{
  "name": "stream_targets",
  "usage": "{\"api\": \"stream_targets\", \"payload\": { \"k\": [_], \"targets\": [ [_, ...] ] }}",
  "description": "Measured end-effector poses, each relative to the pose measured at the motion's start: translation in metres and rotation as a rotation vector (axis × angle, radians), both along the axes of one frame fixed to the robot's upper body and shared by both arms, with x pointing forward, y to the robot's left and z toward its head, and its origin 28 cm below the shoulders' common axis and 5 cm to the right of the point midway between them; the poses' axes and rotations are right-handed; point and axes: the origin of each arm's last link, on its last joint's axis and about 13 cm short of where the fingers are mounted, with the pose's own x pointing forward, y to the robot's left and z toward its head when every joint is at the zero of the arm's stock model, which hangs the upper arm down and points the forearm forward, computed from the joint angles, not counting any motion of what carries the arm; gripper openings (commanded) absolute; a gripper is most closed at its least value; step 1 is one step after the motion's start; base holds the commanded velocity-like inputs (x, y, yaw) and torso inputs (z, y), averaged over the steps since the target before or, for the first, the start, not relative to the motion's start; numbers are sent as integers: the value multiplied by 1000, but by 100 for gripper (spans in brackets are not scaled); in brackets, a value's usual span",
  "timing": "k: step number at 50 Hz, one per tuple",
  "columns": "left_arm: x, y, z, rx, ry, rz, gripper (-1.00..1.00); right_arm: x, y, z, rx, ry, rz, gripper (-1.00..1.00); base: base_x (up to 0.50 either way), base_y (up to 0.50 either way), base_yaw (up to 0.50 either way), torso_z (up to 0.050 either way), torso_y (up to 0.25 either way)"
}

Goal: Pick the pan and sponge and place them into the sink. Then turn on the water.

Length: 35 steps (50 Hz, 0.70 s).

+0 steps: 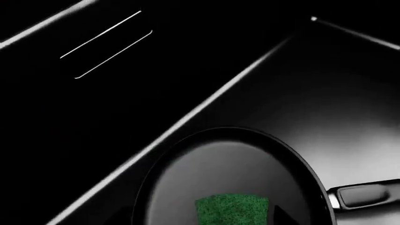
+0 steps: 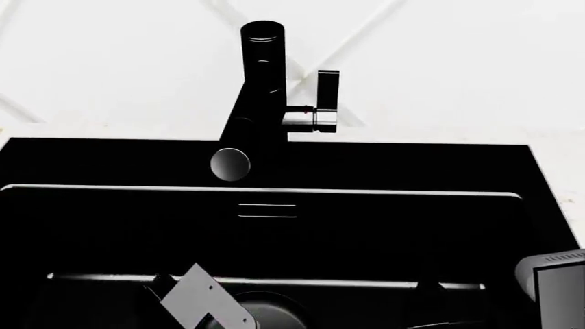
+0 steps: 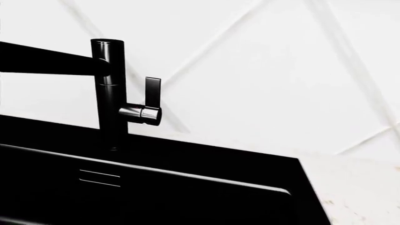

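I am looking down into the big black sink (image 2: 55,205) from the head view. The pan (image 1: 250,159) is already lying on the sink floor, and the sponge (image 1: 233,210) sits inside the pan, near its middle. In the left wrist view the pan handle (image 1: 366,194) sticks out at about 3 o'clock from the pan. So I think both things are put away, and only the water is left.

No water comes from the round spout (image 2: 229,164) yet. The faucet (image 2: 260,89) stands at 12 o'clock in the head view, behind the sink. Its lever (image 2: 327,92) is on the side at about 3 o'clock from the faucet post, standing upright on a shiny metal stub (image 3: 140,114).

I think the lever is hard and stiff, and smooth, so it could slip. It is thin and flat. I would push or grab it near its free top end, where it turns most easily, and go slowly.

A grey part of my left arm (image 2: 203,298) shows at 6 o'clock in the head view, low over the sink. A bit of my right arm (image 2: 553,288) shows at 4 o'clock. I cannot see either pincer's fingers, so I cannot tell if they are spread or pressed together.
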Motion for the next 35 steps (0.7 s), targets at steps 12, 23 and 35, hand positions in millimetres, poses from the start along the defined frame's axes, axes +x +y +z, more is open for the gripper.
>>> {"api": "stream_targets", "payload": {
  "k": [12,23,35],
  "targets": [
    [-2,22,34,-87,-86,96,100,6,4,2,14,-5,3,100,0,0,0,0,0],
    [-4,51,62,-156,-163,232,100,20,11,8,33,-34,1,100,0,0,0,0,0],
    [-9,77,90,-228,-232,391,100,52,24,19,52,-42,8,100,0,0,0,0,0]
  ]
}}
